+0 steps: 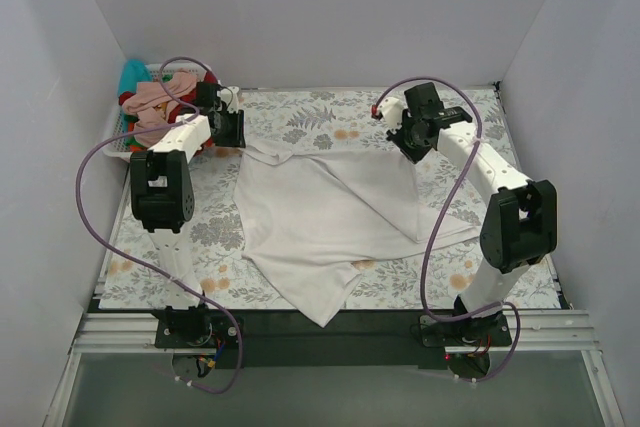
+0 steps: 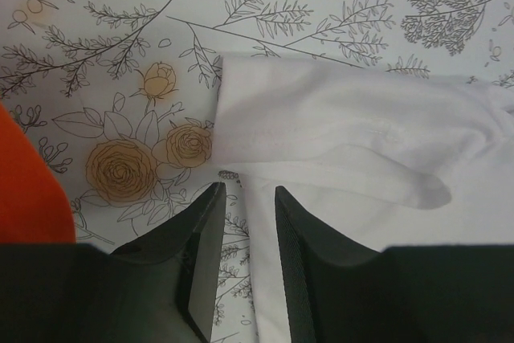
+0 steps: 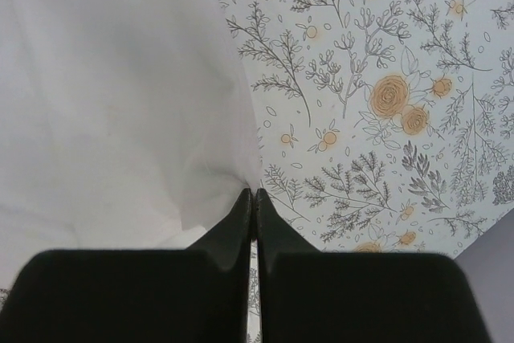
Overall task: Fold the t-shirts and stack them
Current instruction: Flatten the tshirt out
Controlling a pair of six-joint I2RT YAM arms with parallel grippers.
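Observation:
A large white t-shirt (image 1: 330,212) lies spread and partly folded over on the flowered table cover. My left gripper (image 1: 228,142) is at its far left corner. In the left wrist view the gripper (image 2: 247,192) is open, its jaws apart over the edge of the white shirt (image 2: 361,150). My right gripper (image 1: 408,147) is at the shirt's far right edge. In the right wrist view the gripper (image 3: 254,193) is shut on the edge of the white shirt (image 3: 112,94). Pink (image 1: 150,99), dark red and teal (image 1: 132,75) shirts are piled at the far left.
A white lattice basket (image 1: 120,142) holds the coloured shirts at the far left corner, close behind my left arm. Orange cloth (image 2: 24,182) shows at the left edge of the left wrist view. Grey walls enclose the table on three sides.

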